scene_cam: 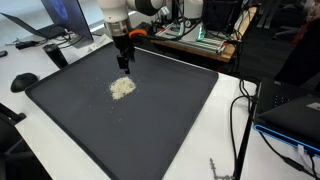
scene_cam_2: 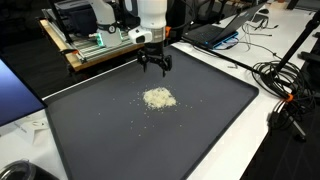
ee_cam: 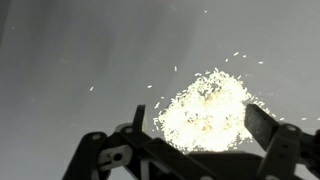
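A small heap of pale grains, like rice (scene_cam: 122,88) (scene_cam_2: 158,98) (ee_cam: 208,108), lies on a dark grey mat (scene_cam: 170,120) (scene_cam_2: 210,110) in both exterior views. Loose grains are scattered around the heap. My gripper (scene_cam: 124,66) (scene_cam_2: 154,68) (ee_cam: 200,118) hangs above the mat just behind the heap, pointing down. In the wrist view its two dark fingers (ee_cam: 263,124) stand wide apart on either side of the heap, open, with nothing held between them.
The mat covers most of a white table (scene_cam: 60,165). Behind it stands a wooden board with electronics (scene_cam_2: 95,48) (scene_cam: 190,40). A laptop (scene_cam_2: 215,32) and cables (scene_cam_2: 285,85) lie beside the mat, and a monitor (scene_cam: 50,20) stands at one corner.
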Available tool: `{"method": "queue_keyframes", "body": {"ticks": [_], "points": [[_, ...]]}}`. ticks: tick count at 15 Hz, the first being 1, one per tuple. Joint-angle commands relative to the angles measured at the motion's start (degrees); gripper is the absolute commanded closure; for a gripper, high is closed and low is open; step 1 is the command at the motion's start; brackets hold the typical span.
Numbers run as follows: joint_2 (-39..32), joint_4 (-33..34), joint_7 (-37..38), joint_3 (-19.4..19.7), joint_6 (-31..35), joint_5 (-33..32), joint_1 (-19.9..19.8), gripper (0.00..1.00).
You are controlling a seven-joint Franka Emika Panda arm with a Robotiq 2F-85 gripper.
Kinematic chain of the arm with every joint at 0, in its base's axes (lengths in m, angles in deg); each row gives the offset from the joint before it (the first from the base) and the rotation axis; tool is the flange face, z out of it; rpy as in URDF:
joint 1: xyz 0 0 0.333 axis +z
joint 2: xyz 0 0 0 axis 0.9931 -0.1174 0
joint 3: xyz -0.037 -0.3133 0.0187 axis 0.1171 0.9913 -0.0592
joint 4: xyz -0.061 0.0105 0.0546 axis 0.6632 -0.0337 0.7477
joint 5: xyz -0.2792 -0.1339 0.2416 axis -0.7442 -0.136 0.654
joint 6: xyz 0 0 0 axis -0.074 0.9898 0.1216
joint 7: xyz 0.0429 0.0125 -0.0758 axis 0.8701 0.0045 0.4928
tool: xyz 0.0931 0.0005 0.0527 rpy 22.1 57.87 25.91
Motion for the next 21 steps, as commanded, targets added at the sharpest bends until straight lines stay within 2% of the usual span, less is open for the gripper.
{"method": "queue_keyframes", "body": {"ticks": [1, 6, 11, 21], "points": [[-1.6, 3.7, 6.5, 0.6, -1.4, -2.1, 1.5, 0.0], [-5.5, 8.0, 8.7, 0.1, -3.0, -3.3, 2.3, 0.0], [-10.0, 11.4, 7.6, -0.4, -4.1, -2.3, 2.1, 0.0], [-16.5, 15.2, 7.0, -0.3, -3.7, -1.3, 1.9, 0.0]]}}
